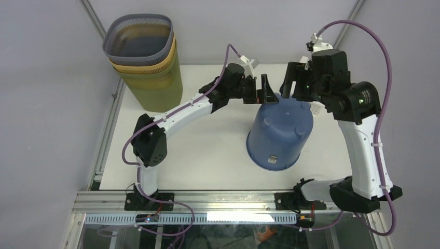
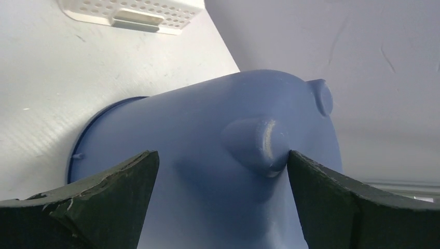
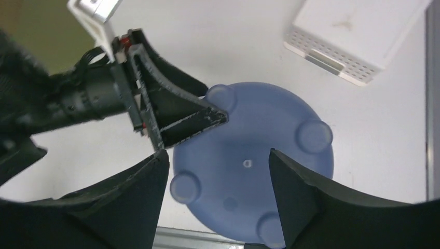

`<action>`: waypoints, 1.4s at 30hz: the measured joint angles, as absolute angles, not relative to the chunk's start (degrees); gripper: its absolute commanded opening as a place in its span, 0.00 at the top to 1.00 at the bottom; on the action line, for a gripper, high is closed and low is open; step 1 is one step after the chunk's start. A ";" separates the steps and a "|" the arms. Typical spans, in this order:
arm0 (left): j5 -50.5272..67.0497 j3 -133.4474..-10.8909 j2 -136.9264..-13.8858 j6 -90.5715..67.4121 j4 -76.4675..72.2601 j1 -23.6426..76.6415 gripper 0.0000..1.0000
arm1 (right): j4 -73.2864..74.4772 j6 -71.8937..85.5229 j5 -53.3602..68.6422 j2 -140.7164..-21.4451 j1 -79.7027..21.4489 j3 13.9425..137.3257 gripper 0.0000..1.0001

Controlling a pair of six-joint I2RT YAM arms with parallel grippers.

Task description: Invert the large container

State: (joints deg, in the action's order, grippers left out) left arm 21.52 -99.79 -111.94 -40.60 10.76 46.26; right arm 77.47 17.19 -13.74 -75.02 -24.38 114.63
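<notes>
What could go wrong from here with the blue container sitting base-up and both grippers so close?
The open left gripper is at the edge of the blue container's base, one finger right beside a foot; a crooked retreat could snag it and tip the container. The open right gripper hangs over the base; dipping would knock it. A shove could slide it into the white box nearby.

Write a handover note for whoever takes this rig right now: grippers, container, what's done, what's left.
Left gripper: open, fingers either side of a foot at the edge of the blue container's base; I cannot tell if they touch it.
Right gripper: open above the base, holding nothing.
Container: rim down on the table, footed base up, white perforated box nearby.
Done: the container looks already upside down.
Left: probably only backing both arms away without knocking it.
</notes>
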 measured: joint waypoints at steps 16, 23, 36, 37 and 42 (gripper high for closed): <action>11.44 -114.30 -93.32 -33.41 29.61 29.80 0.01 | 67.53 14.96 15.18 -67.40 -32.64 98.54 0.25; 2.04 -113.36 -81.19 -31.75 33.08 29.93 0.01 | 62.89 20.03 6.52 -80.01 -48.25 98.50 0.24; -12.34 -119.42 -81.17 -25.69 47.05 29.50 0.01 | 66.59 30.39 -16.19 -89.38 -43.83 91.29 0.21; -12.62 -119.42 -81.82 -25.04 47.92 29.50 0.01 | 67.18 30.61 -17.26 -88.05 -41.54 89.17 0.21; -13.72 -119.87 -85.21 -22.20 49.63 28.45 0.01 | 71.55 32.69 -22.90 -80.42 -31.46 83.90 0.22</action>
State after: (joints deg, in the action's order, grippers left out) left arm -13.72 -119.87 -85.21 -22.20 49.63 28.45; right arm 71.55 32.69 -22.90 -80.42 -31.46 83.90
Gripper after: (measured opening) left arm 0.989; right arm 0.784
